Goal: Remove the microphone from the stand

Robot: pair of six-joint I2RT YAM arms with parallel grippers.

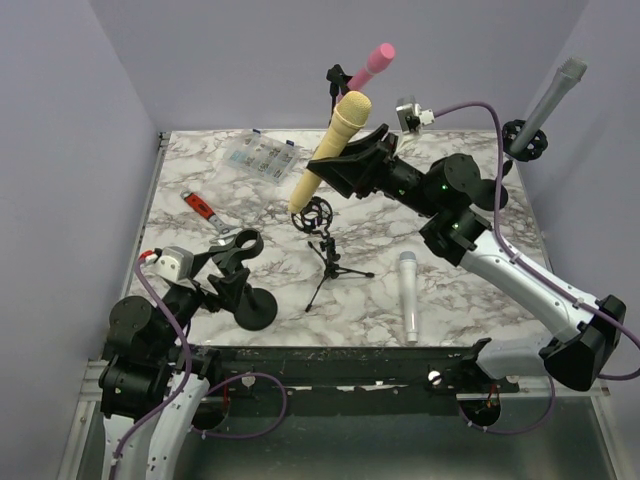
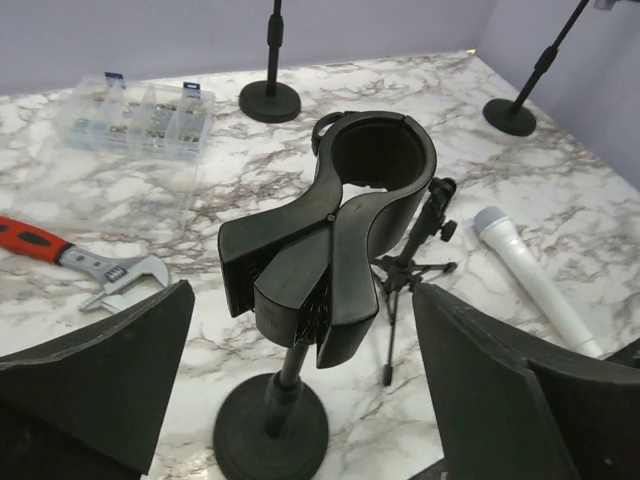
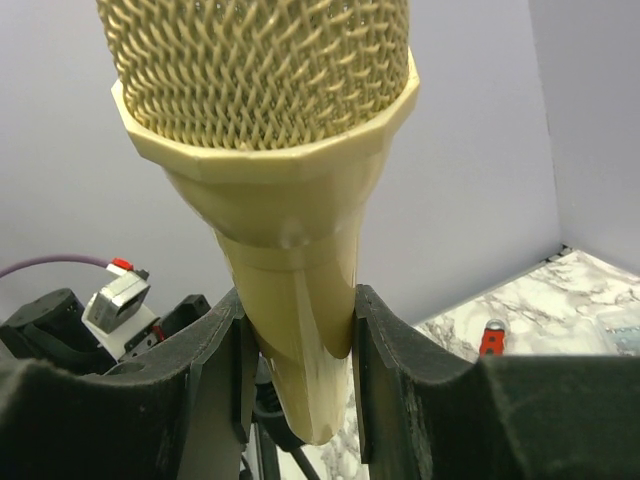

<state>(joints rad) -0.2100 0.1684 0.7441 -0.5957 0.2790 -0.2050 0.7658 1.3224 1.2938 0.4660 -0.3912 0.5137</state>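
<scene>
A cream microphone point(image 1: 335, 140) hangs tilted in the air over the back middle of the table, head up, with my right gripper point(image 1: 352, 160) shut on its body. In the right wrist view both pads press the tapered microphone point(image 3: 270, 130) inside the right gripper point(image 3: 300, 350). Its tail ends close to the ring mount of a small tripod stand point(image 1: 325, 250); contact cannot be told. My left gripper point(image 1: 225, 272) stands open around a black round-base stand with an empty spring clip point(image 2: 340, 230). The left gripper point(image 2: 300, 400) touches neither side of the clip.
A white microphone point(image 1: 408, 295) lies flat right of the tripod. A pink microphone point(image 1: 370, 65) and a grey one point(image 1: 550, 100) sit on stands at the back and back right. A red-handled wrench point(image 1: 205, 212) and a clear parts box point(image 1: 260, 157) lie at the left.
</scene>
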